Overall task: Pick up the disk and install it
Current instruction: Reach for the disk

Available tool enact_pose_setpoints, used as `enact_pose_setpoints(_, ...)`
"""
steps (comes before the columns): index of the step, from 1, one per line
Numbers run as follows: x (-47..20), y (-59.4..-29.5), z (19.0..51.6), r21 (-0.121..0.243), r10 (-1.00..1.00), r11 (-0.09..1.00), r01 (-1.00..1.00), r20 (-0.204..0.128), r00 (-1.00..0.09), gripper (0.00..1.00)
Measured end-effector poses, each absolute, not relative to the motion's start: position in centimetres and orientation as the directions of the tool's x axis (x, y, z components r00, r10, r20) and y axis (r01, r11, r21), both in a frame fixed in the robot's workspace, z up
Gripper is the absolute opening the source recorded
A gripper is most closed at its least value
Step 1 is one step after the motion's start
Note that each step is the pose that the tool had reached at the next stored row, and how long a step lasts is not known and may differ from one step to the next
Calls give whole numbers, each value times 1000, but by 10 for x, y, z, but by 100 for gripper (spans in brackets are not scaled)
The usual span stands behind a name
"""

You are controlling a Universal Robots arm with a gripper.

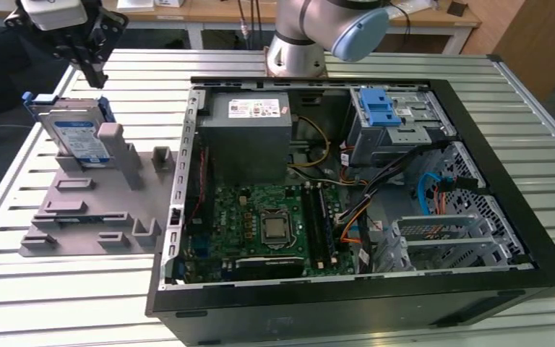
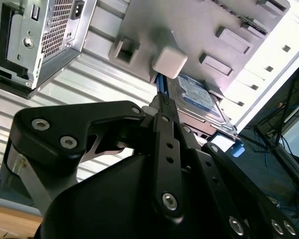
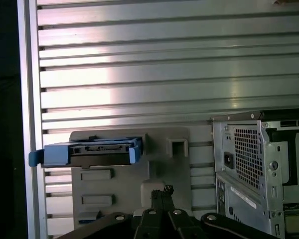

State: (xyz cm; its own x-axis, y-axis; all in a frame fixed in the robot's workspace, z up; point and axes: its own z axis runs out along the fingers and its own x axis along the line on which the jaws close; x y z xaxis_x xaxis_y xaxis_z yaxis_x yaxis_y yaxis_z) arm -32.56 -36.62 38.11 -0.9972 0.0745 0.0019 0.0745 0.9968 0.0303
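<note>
in the upper left of the exterior view the grey robot arm (image 1: 297, 43) hangs its black jaws pointing straight down, pressed together on nothing, just above the silver hard disk with blue plastic rails (image 1: 73, 134). the disk stands upright in a grey plastic holder (image 1: 84, 217) on the ribbed metal table (image 1: 66, 303).

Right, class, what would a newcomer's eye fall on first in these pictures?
The open computer case with its green motherboard dominates the exterior view's right. At that view's left, the blue-railed disk stands on edge in a grey holder, the gripper hovering just above it.
</note>
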Motion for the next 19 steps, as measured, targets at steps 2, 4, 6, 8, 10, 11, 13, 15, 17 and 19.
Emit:
enact_pose_setpoints(2,-330,-366,381,30,74,997,74,2,-997,11)
enact_pose_setpoints(4,-334,-366,381,30,74,997,74,2,-997,11)
enact_pose_setpoints(6,-338,-366,380,30,74,997,74,2,-997,11)
enact_pose_setpoints(8,-342,-365,380,30,74,997,74,2,-997,11)
enact_pose_setpoints(10,-346,-365,380,30,75,997,75,2,-997,11)
enact_pose_setpoints(11,-348,-364,379,30,74,997,75,2,-997,11)
enact_pose_setpoints(13,-351,-363,379,30,74,997,74,2,-997,11)
enact_pose_setpoints(15,-354,-361,379,30,74,997,74,1,-997,11)
enact_pose_setpoints(17,-358,-359,378,30,74,997,74,2,-997,11)
enact_pose_setpoints(19,-362,-358,378,30,75,997,75,2,-997,11)
